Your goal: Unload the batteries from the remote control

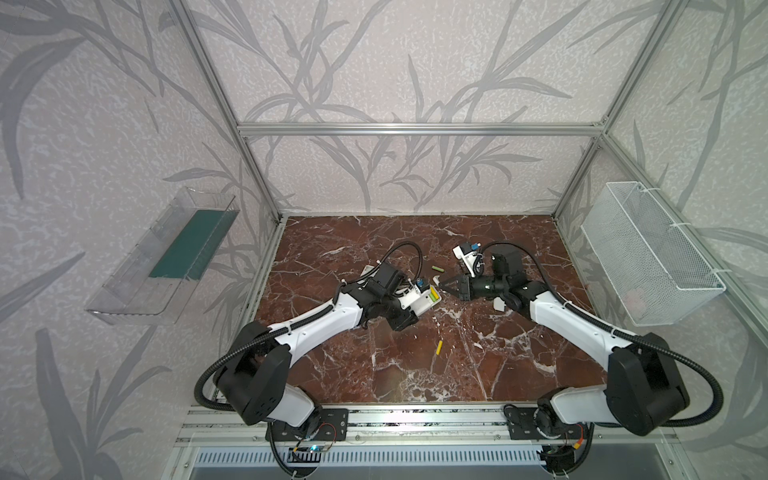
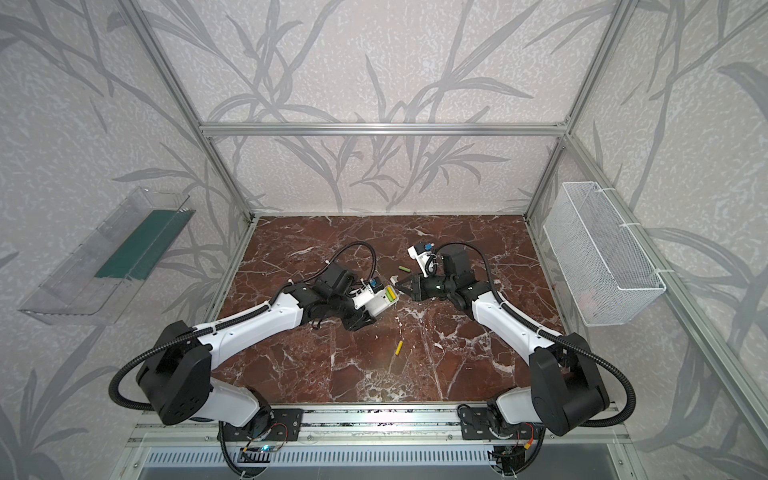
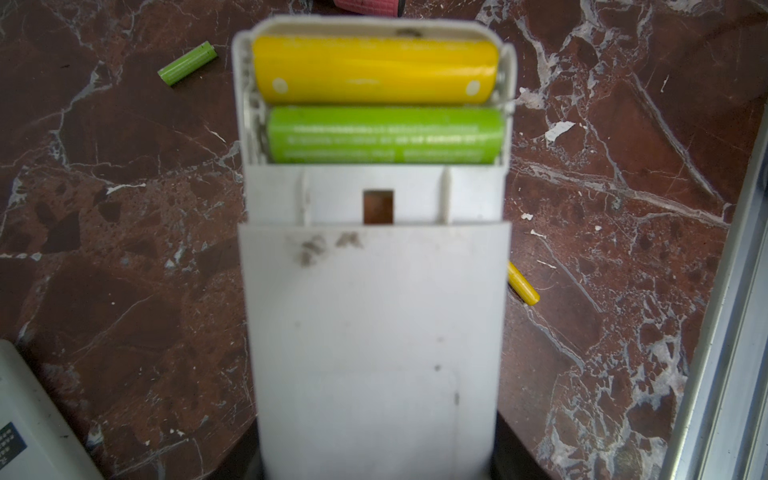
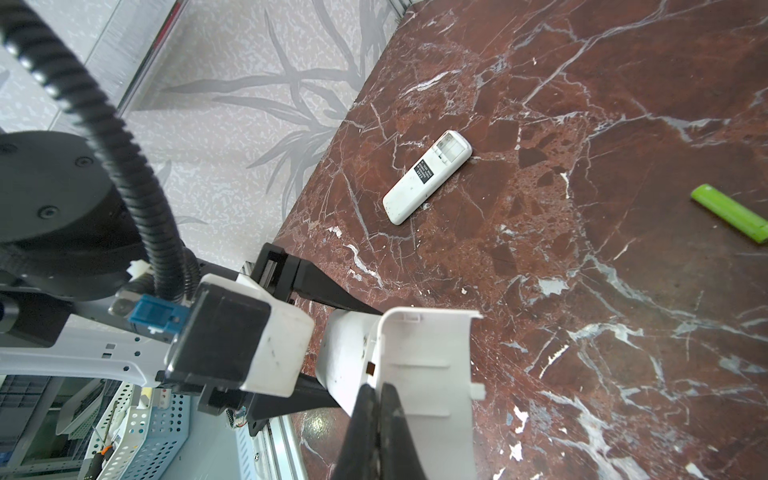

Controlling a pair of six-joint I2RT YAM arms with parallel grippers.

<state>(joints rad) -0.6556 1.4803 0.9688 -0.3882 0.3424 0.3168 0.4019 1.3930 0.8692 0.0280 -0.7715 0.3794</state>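
Observation:
My left gripper (image 1: 415, 309) is shut on a white remote control (image 3: 374, 332), held above the table. Its battery compartment is uncovered, with a yellow battery (image 3: 374, 68) and a green battery (image 3: 384, 135) lying side by side inside. My right gripper (image 4: 376, 395) is near the remote's open end (image 1: 434, 296). It is shut on the edge of the white battery cover (image 4: 428, 382), which hides the compartment in the right wrist view. A loose green battery (image 1: 436, 269) lies behind the grippers. A loose yellow battery (image 1: 439, 347) lies in front of them.
A second white remote (image 4: 428, 176) with an empty compartment lies behind the left arm. A small white piece (image 1: 498, 304) sits under the right arm. A red ribbed thing (image 3: 365, 4) shows past the remote's end. A wire basket (image 1: 648, 257) and a clear tray (image 1: 158, 257) hang on the side walls.

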